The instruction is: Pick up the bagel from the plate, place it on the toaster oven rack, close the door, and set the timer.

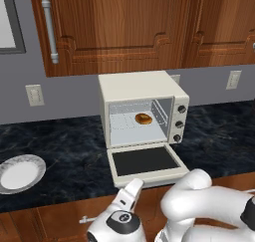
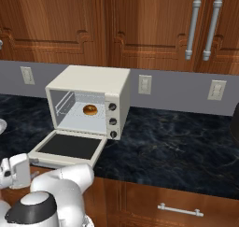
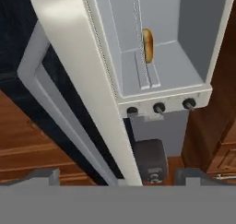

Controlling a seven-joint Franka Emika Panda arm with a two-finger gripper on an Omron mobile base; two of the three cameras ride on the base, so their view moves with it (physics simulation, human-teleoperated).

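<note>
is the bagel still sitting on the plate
No, the bagel lies inside the toaster oven on the rack, while the plate sits bare at the far left of the counter.

Both base cameras look forward and down from behind, left and right, sharing the toaster oven (image 1: 143,117) on the tabletop (image 1: 60,151). Hand camera: close, rolled sideways, facing its open cavity.

Golden-brown bagel (image 1: 143,118) in a cream-white toaster oven (image 1: 137,89) (3 dark knobs); the door (image 1: 145,161) has dark glass. White plate (image 1: 20,173), grey patterned rim. Dark marbled bench (image 1: 64,151); brown wooden cabinets (image 1: 129,22).
</note>
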